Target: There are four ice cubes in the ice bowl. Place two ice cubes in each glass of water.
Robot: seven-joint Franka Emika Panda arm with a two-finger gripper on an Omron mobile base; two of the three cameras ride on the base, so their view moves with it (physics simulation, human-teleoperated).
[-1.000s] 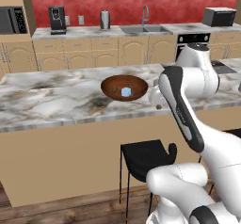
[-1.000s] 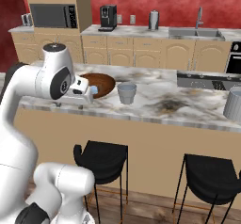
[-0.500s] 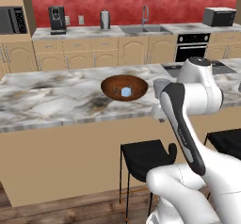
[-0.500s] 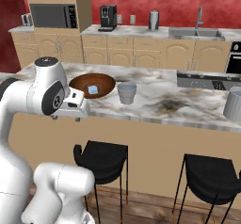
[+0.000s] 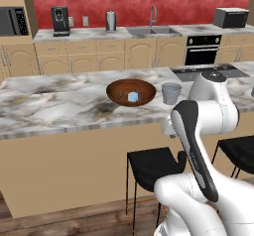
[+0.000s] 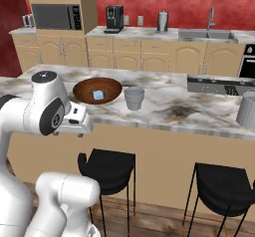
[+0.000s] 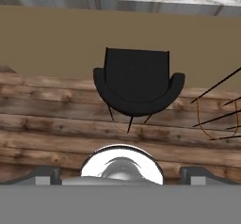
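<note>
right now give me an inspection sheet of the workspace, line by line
surface: marble island counter, cooktop set in at one end
job's things: wooden ice bowl with one ice cube visible; near tumbler beside the bowl, apart from it; second tumbler at the far end
clutter: nothing seen
claw: open and empty, off the counter's front edge, facing down at a black stool
cables: nothing seen
surroundings: back counter with kettle, coffee machine, sink

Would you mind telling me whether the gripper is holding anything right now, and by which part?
Nothing is held: the gripper is open, looking down at a black stool.
</note>
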